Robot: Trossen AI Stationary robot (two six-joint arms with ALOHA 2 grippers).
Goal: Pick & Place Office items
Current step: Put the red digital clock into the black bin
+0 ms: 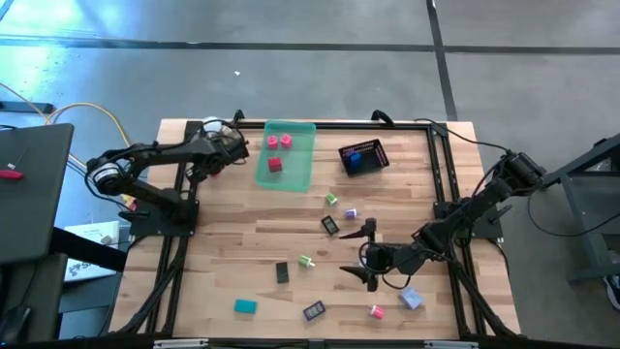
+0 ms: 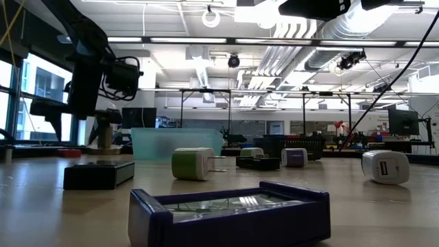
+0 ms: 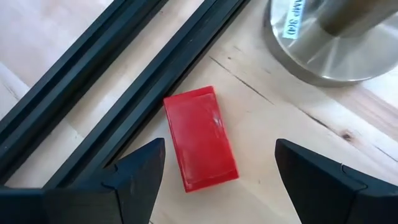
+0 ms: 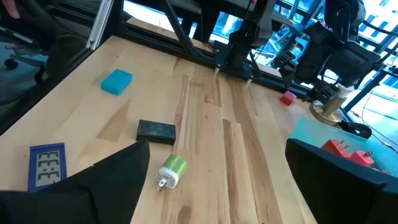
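Red block flat on the worktop, hard against the black frame rail, near the round metal base, at the far left corner beside the green tray. Left hand spread wide above it, one finger either side. Best lowered square, rail-side finger slipped between block and rail, then closed across the narrow width. Right hand spread, idle mid-worktop among scattered pieces

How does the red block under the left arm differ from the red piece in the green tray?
The red block lies flat on bare wood beside the black frame rail, between the open left tool's fingers. The red piece sits inside the green tray, with no tool near it. Both are small and red.
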